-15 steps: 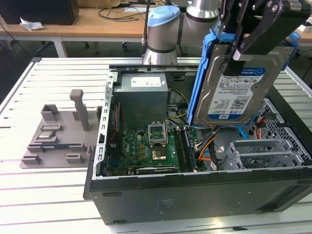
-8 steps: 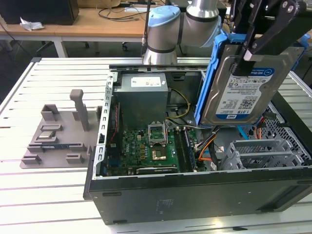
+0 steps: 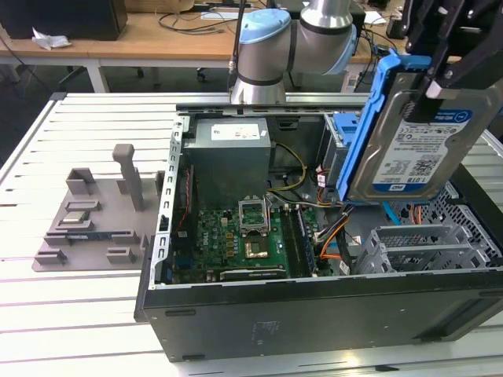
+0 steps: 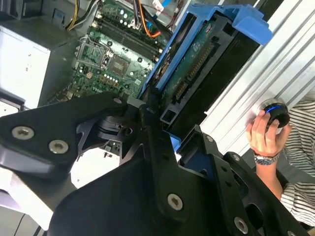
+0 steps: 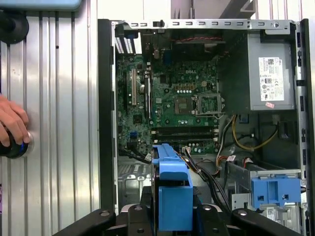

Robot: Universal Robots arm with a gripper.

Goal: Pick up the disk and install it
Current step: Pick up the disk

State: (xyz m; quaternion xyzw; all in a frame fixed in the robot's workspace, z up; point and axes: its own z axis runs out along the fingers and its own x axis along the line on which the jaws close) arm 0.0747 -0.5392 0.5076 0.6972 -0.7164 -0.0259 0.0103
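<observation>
**Disk lifted and held over the open case, not yet seated**

The pick-up part looks done. The disk (image 3: 416, 145) is off the counter (image 3: 78, 314) and hangs in the air, tilted on edge, above the exterior view's right end of the open computer case (image 3: 314, 322). Its labelled face is turned toward the exterior camera and its blue carrier frames the edge.

The installing is left to do. The disk touches nothing in the case, and the metal drive cage (image 3: 416, 247) below it stands empty. The blue latch piece (image 5: 275, 189) on the neighbouring cage sits apart from the held disk. In the first wrist view the carrier's blue end (image 5: 172, 189) points down toward the case floor, near the motherboard (image 5: 172, 98).

The tool (image 3: 438, 88) is closed on the disk's upper edge, its black fingers pressed against both faces, and it holds nothing else. In the second wrist view the disk (image 4: 197, 54) runs out from between the black linkages.

A person's hand (image 4: 263, 130) rests on a round knob (image 4: 275, 112) on the counter beside the case.
</observation>
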